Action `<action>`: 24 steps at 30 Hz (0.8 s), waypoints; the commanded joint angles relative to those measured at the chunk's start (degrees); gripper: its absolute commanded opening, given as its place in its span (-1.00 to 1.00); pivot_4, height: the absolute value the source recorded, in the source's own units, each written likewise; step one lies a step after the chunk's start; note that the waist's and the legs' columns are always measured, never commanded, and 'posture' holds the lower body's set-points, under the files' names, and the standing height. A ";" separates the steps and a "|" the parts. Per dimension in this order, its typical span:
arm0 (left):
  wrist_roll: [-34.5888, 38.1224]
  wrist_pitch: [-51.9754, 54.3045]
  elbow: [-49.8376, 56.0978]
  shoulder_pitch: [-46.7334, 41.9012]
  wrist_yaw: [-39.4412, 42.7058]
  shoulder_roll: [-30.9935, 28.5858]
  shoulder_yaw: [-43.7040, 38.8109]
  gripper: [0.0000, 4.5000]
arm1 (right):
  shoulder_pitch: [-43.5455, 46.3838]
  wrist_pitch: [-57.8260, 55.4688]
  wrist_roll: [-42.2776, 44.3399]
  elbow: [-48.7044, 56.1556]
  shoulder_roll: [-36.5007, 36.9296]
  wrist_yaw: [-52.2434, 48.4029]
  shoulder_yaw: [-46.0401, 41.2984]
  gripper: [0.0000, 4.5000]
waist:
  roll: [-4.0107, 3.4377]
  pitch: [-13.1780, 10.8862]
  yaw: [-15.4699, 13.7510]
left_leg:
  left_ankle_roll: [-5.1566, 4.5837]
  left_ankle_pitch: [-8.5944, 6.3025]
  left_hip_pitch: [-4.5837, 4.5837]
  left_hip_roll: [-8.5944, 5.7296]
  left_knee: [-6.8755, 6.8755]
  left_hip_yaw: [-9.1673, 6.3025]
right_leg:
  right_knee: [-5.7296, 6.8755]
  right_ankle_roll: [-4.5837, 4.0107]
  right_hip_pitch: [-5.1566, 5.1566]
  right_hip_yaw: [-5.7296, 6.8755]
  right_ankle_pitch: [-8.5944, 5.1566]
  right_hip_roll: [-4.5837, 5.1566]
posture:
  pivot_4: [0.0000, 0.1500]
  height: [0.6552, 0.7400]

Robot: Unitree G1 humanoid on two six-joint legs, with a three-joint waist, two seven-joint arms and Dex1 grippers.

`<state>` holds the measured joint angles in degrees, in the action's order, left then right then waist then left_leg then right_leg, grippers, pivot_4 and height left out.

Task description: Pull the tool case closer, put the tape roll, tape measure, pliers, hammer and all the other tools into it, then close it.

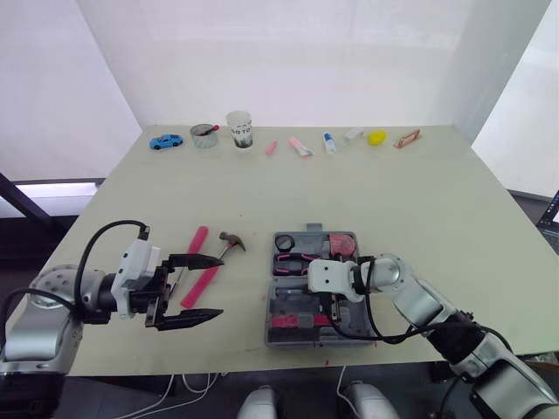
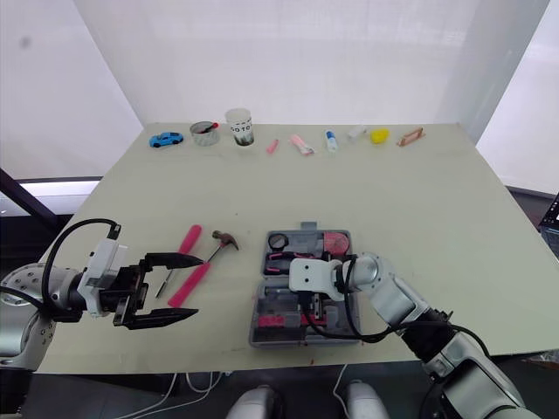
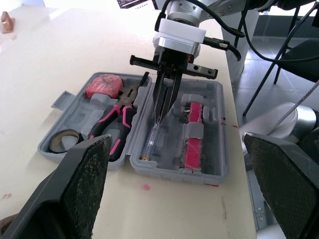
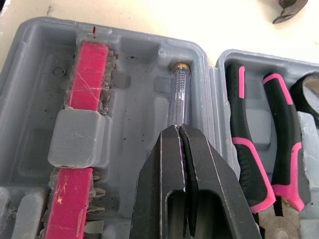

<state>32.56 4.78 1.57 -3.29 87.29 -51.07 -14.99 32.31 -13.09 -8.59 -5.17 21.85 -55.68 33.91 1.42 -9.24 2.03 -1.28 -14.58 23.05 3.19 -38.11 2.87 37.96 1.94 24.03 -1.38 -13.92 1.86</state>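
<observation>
Right gripper (image 4: 178,132): fingers pressed together on a clear-handled screwdriver (image 4: 177,97), which is laid in the near half of the tool case (image 3: 214,99).
Left gripper (image 2: 198,285): fingers spread wide, held left of the case.
Tool case: open; pliers (image 3: 119,117), tape roll (image 3: 64,139) and tape measure (image 3: 103,85) are seated in the far half.
Hammer (image 1: 229,242): on the table, left of the case.

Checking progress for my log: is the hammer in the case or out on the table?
Out. The hammer lies on the table, apart from the open case, on its left.
</observation>
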 commanded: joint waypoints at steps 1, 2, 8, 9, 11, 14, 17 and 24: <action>1.15 0.28 0.53 -0.73 0.28 -0.19 -0.47 1.00 | -0.03 1.45 -0.21 -0.17 -0.42 0.43 -1.03 -0.99 | 0.00 0.00 0.01 | 0.00 0.00 0.00 0.00 0.00 0.00 | 0.00 0.00 0.00 0.00 0.00 0.00 | 1.00 1.00; 1.18 0.32 0.54 -0.76 0.25 -0.22 -0.47 1.00 | 0.02 1.52 -0.27 -0.45 -0.50 0.49 -1.05 -0.99 | 0.00 0.00 0.01 | 0.00 0.00 0.00 0.00 0.00 0.00 | 0.00 0.00 0.00 0.00 0.00 0.00 | 1.00 1.00; 1.27 0.64 0.62 -0.92 0.20 -0.18 -0.41 1.00 | 0.12 1.64 -0.78 -2.22 -1.12 1.23 -1.57 -0.99 | 0.00 0.00 0.06 | 0.00 0.00 -0.01 0.00 0.00 -0.01 | 0.01 0.01 0.00 0.00 0.00 -0.01 | 1.00 1.00; 1.29 0.72 0.65 -0.95 0.20 -0.15 -0.41 1.00 | 0.09 1.70 -0.83 -2.37 -1.13 1.21 -1.60 -0.99 | 0.00 0.00 0.06 | 0.00 0.00 -0.01 0.00 0.00 -0.01 | 0.01 0.01 0.00 0.00 0.00 -0.01 | 1.00 1.00; 1.30 0.80 0.67 -1.00 0.23 -0.10 -0.42 1.00 | 0.02 1.76 -0.93 -2.51 -1.14 1.13 -1.67 -0.99 | 0.00 0.00 0.05 | 0.00 0.00 -0.01 0.00 0.00 -0.01 | 0.02 0.00 0.00 0.00 0.00 -0.01 | 1.00 1.00; 1.30 0.90 0.75 -1.10 0.16 0.02 -0.38 1.00 | -0.05 1.47 -0.93 -2.57 -1.20 1.06 -1.81 -0.99 | 0.00 0.00 0.05 | 0.00 0.00 -0.01 0.00 -0.01 -0.01 | 0.02 0.00 -0.01 0.00 0.00 -0.01 | 1.00 1.00; 1.22 0.83 0.79 -1.25 0.09 0.20 -0.27 1.00 | -0.05 0.91 -1.05 -2.90 -1.28 1.17 -1.86 -0.99 | 0.00 0.00 0.04 | 0.00 0.00 -0.01 0.00 -0.01 0.00 | 0.02 0.00 -0.01 0.00 0.00 -0.01 | 1.00 1.00; 1.20 0.97 0.94 -1.27 0.08 0.53 -0.21 1.00 | -0.27 -2.04 -1.67 -4.92 -1.48 1.21 -1.55 -0.99 | 0.01 0.01 0.08 | 0.00 0.00 -0.07 0.00 -0.02 0.00 | 0.04 0.00 -0.08 0.00 0.00 -0.02 | 1.00 1.00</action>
<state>32.78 5.79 1.58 -4.25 87.18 -50.43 -14.98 32.32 -13.54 -9.51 -9.06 20.14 -54.77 32.92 1.43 -9.23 2.11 -1.28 -14.57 22.96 3.20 -38.14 2.86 38.00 1.91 23.92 -1.36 -13.93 1.84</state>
